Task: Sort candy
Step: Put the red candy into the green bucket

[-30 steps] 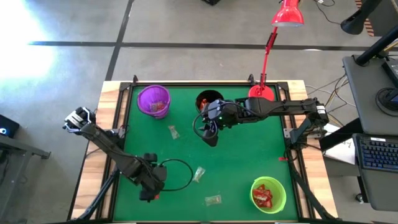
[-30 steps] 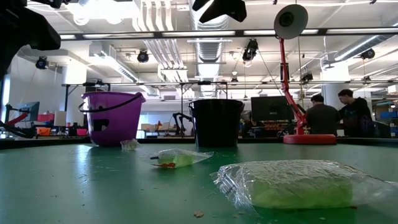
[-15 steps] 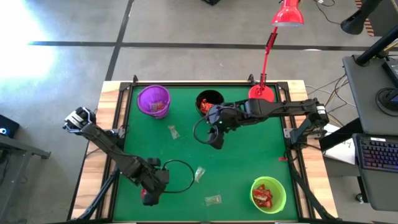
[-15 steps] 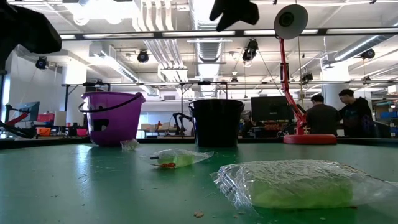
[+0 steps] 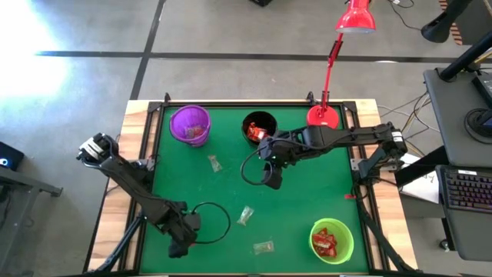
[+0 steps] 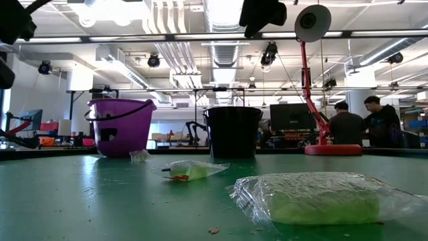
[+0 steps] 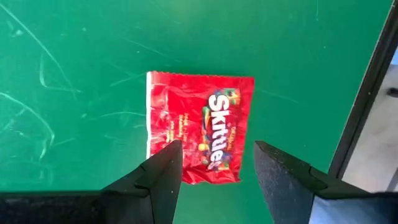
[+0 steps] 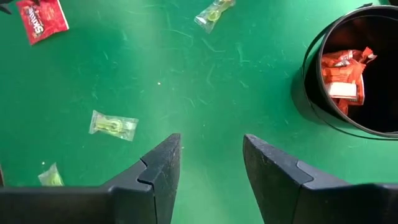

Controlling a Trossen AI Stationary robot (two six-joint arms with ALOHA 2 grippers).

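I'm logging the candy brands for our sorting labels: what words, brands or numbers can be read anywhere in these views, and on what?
"Skittles": white letters on the red candy packet lying flat on the green mat.
Smaller print on that packet: too small to read.
Orange wrappers in the black cup: markings unreadable.
Nothing else is legible.

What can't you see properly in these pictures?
- High view: the left gripper covers the red Skittles packet; only the wrist views show it.
- Low view: the walls of the purple cup and black cup hide what is inside.
- High view: candy in the green cup is too small to count.
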